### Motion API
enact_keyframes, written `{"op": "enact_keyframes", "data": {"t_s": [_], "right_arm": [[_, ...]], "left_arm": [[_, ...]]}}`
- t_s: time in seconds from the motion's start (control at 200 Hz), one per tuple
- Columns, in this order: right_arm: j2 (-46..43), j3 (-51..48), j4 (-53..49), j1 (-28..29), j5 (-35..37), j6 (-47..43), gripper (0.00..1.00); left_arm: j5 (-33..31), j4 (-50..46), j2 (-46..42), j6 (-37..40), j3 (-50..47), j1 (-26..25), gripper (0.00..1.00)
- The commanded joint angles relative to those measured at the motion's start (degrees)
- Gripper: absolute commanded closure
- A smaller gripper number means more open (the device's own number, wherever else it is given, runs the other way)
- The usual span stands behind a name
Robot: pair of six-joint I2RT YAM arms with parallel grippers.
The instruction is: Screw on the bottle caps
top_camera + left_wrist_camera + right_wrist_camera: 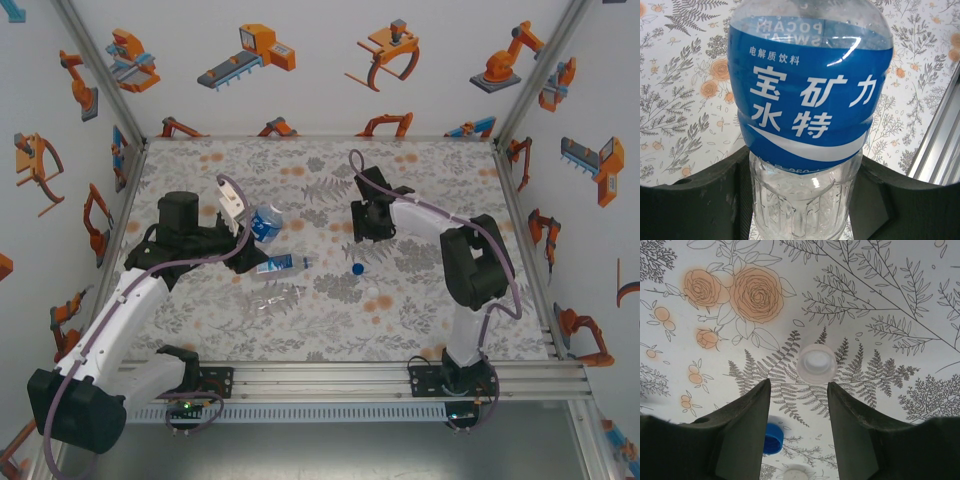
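Cell walls papered with orange robot drawings; below, a table under a mat (pixel 420 320) printed with ferns and roses. Lifted clear of the mat's left half: held bottle (pixel 810 100), clamped around its clear ribbed lower body by the left gripper (pixel 802 200), probably to steady it and offer the neck for capping. Clear plastic, blue band with white lettering, neck out of frame. Over the mat's centre-right, right gripper (pixel 799 385) with fingers spread and nothing between them, just short of a white cap (pixel 816 363), seemingly open side up; likely lining up to pick it. Nearer the front edge, a blue cap (pixel 772 437) and a second white cap (pixel 796 472). Lying flat mid-mat: labelled bottle (pixel 283 264), bare bottle (pixel 277 297); capped or not, cannot tell.
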Motion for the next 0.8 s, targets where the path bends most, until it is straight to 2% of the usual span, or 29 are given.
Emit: {"op": "enact_keyframes", "data": {"t_s": [0.0, 0.796], "right_arm": [[0.06, 2.16, -2.02, -0.35, -0.08, 0.77, 0.52], [2.78, 4.38, -1.71, -1.31, -0.38, -0.03, 0.49]], "left_arm": [[0.36, -0.24, -0.61, 0.99, -0.36, -0.35, 0.96], [-0.24, -0.68, -0.83, 1.16, -0.36, -0.59, 0.96]]}}
